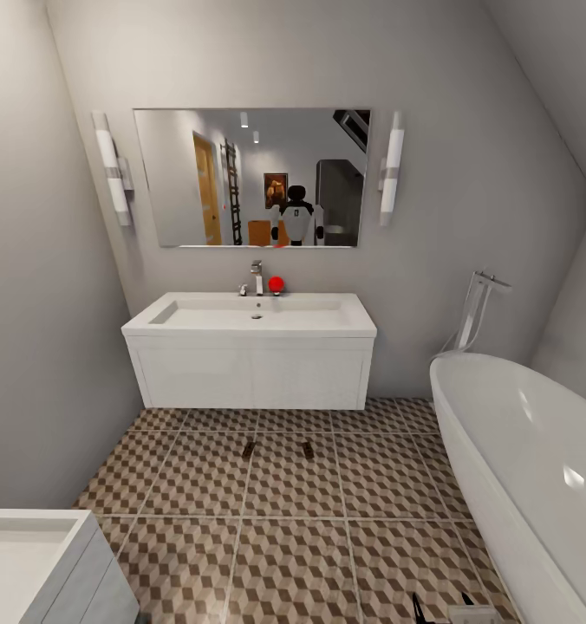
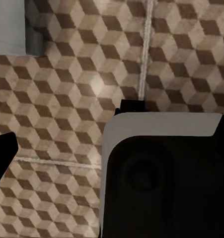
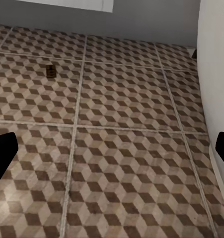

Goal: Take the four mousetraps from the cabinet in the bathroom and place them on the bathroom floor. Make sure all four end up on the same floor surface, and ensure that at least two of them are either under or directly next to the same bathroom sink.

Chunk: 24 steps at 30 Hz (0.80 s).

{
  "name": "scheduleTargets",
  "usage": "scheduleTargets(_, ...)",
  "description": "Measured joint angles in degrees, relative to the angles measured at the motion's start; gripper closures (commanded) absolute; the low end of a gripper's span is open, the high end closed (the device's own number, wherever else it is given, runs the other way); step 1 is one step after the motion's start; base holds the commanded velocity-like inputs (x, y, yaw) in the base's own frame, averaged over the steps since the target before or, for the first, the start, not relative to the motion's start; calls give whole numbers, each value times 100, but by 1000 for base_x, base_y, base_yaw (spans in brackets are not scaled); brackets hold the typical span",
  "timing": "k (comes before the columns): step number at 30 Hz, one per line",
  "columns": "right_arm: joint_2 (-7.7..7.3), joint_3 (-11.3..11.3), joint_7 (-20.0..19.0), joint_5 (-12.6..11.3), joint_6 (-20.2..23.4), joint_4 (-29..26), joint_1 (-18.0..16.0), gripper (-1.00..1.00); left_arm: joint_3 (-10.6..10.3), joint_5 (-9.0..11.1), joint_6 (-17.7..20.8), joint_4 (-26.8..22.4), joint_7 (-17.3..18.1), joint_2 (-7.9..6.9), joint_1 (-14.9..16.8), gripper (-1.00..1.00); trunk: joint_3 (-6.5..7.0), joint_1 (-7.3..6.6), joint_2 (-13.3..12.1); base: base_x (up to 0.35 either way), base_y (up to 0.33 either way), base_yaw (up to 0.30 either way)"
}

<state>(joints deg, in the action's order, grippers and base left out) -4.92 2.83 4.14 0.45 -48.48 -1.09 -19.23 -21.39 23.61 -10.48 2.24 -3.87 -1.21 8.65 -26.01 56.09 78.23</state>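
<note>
My right gripper (image 3: 112, 148) hangs spread wide and empty above the bathroom floor (image 1: 293, 555); my left gripper's (image 2: 57, 148) spread I can't judge. Ahead, two mousetraps (image 1: 249, 449) (image 1: 308, 450) lie on tiles just before the bathroom sink (image 1: 250, 325), bathtub (image 1: 527, 468) alongside.

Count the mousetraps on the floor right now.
2: the left mousetrap and the right mousetrap lie apart on the floor before the sink. Others may be out of view.

cube-patterned bathroom floor (image 2: 57, 99), white-edged robot part (image 2: 161, 173)
</note>
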Motion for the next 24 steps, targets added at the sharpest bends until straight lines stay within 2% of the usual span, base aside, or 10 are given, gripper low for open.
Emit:
scheduleTargets(3, 0, 0, 0, 0, 30, 0, -1, -100, 63, 79, -27, -298, 17, -10, 4, -100, 0, 0, 0, 0, 0, 0)
scheduleTargets(10, 0, 0, 0, 0, 115, 0, -3, -100, 85, 111, -140, -712, 37, -19, 3, -100, 0, 0, 0, 0, 0, 0)
scheduleTargets(19, 9, 1, 0, 1, 129, 0, 0, -100, 82, 147, -1103, -772, 73, 19, 3, -100, 0, 0, 0, 0, 0, 0)
scheduleTargets(24, 15, 0, 0, 0, 130, 0, 0, -100, 82, 157, -1259, -743, 61, 18, 3, -100, 0, 0, 0, 0, 0, 0)
